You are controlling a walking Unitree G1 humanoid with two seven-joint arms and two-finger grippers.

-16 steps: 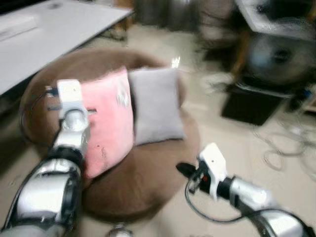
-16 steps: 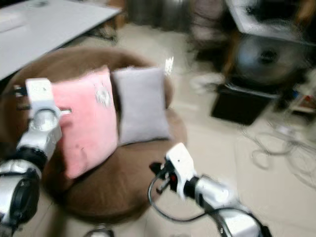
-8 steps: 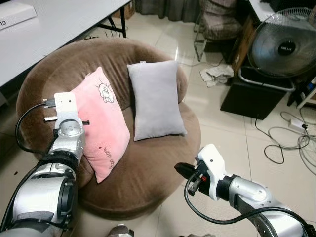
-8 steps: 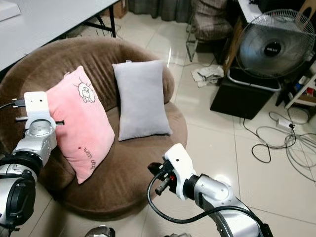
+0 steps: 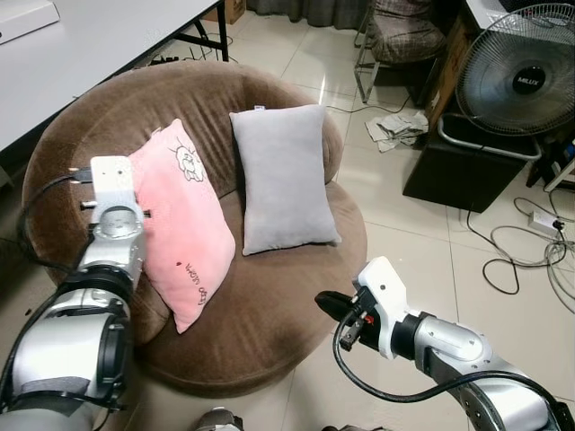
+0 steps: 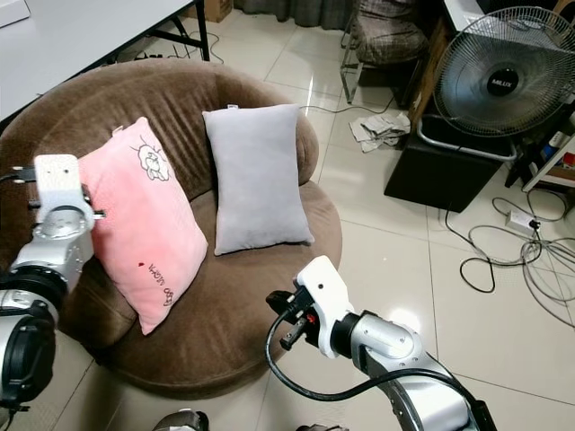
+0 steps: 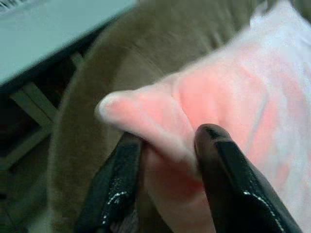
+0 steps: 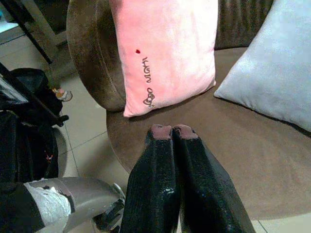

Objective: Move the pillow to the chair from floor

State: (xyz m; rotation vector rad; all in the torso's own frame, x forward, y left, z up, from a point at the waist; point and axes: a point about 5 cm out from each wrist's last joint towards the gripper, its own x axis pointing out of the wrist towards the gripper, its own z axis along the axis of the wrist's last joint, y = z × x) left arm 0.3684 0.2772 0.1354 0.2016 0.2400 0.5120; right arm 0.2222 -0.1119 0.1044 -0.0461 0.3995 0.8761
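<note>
A pink pillow [image 5: 184,233] with a small cartoon print leans against the left side of the round brown chair [image 5: 260,314]. My left gripper [image 7: 170,136] is open around its upper corner, one black finger on each side of the fabric. In the eye views my left wrist [image 5: 112,193] stands at the pillow's left edge. A grey pillow [image 5: 280,180] rests upright against the chair back, beside the pink one. My right gripper [image 5: 328,303] hangs shut and holding nothing over the chair's front right edge, its fingertips [image 8: 160,131] pressed together.
A white table [image 5: 90,45] runs along the far left behind the chair. To the right are a standing fan [image 5: 517,81], a black box [image 5: 458,175], loose cables [image 5: 530,251] on the tiled floor and crumpled paper [image 5: 400,130].
The view has steadied from blur and shifted a little. The pink pillow has been let go by my left gripper and rests against the chair's left side. My right gripper has hardly moved.
</note>
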